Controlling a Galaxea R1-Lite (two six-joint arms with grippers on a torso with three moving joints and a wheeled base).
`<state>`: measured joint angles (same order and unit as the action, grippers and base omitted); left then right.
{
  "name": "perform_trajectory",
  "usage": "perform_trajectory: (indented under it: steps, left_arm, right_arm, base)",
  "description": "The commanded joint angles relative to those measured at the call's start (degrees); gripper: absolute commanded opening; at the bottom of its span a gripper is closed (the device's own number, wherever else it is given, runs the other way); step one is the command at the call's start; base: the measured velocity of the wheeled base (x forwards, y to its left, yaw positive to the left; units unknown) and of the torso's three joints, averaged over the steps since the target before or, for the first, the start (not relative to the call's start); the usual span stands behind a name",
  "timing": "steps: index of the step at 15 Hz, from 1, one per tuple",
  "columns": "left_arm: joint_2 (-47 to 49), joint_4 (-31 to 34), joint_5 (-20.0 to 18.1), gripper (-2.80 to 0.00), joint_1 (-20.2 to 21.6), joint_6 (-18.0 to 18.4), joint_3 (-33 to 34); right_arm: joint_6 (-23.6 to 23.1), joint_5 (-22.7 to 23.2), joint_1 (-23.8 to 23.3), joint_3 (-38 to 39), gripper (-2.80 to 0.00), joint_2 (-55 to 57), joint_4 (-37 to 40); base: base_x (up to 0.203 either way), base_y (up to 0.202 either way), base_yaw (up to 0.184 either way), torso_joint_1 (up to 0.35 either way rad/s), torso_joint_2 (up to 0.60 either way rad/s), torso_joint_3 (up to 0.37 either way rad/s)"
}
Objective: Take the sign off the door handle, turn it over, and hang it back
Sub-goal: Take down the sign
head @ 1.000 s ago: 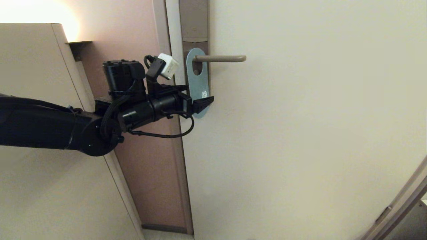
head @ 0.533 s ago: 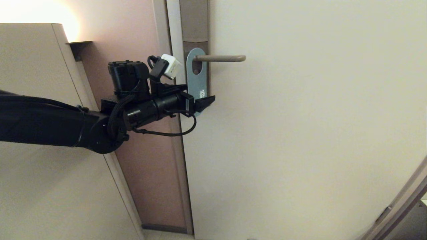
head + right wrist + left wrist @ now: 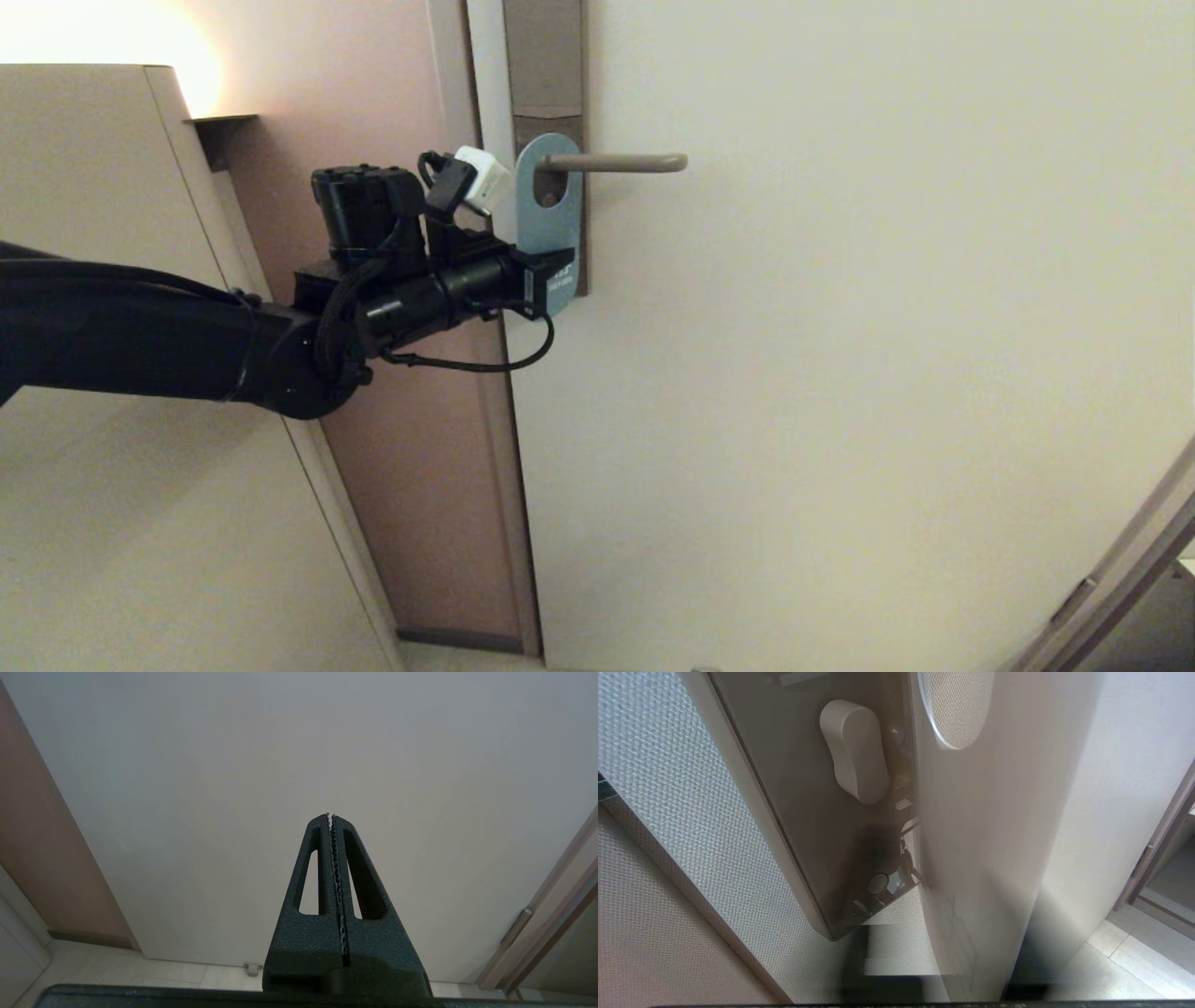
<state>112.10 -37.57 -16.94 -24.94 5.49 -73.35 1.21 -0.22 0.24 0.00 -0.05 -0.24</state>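
The blue sign (image 3: 549, 219) hangs by its oval hole on the door handle (image 3: 616, 163), a grey-beige lever on a tall brownish lock plate (image 3: 546, 56). My left gripper (image 3: 553, 269) is shut on the sign's lower end, close to the door's edge. In the left wrist view the sign (image 3: 980, 835) is a blurred flat strip running up from between my fingers, with the handle's rounded end (image 3: 853, 751) and the lock plate (image 3: 808, 826) beside it. My right gripper (image 3: 331, 816) is shut and empty, pointing at the lower door. It is out of the head view.
The pale door (image 3: 840, 373) fills the right side. A pinkish wall (image 3: 373, 112) and a beige cabinet (image 3: 93, 233) stand to the left behind my left arm. A small doorstop (image 3: 252, 968) sits at the door's foot.
My left gripper has moved up and slightly toward the door edge with the sign's lower end. The sign has turned, so more of its face shows. The right arm has not moved.
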Motion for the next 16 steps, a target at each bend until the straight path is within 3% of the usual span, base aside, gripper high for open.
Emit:
perform_trajectory:
  steps: [1, 8, 16]
  left_arm:
    - [0.04, -0.22, -0.11, -2.8, -0.02, 0.13, -0.04]
    - [-0.07, -0.13, 0.01, -2.8, -0.31, 0.51, -0.27]
    - [-0.05, -0.09, 5.94, -2.8, -3.76, 0.56, -0.95]
  right_arm:
    - [0.02, 0.04, 0.02, 0.0, -2.8, 0.05, -0.02]
    - [0.02, 0.04, 0.02, 0.0, -2.8, 0.05, -0.02]
    - [0.02, 0.04, 0.02, 0.0, -2.8, 0.05, -0.02]
  base:
    - [0.0, 0.0, 0.0, 0.0, 0.0, 0.0]
    - [0.0, 0.0, 0.0, 0.0, 0.0, 0.0]
    - [0.0, 0.0, 0.0, 0.0, 0.0, 0.0]
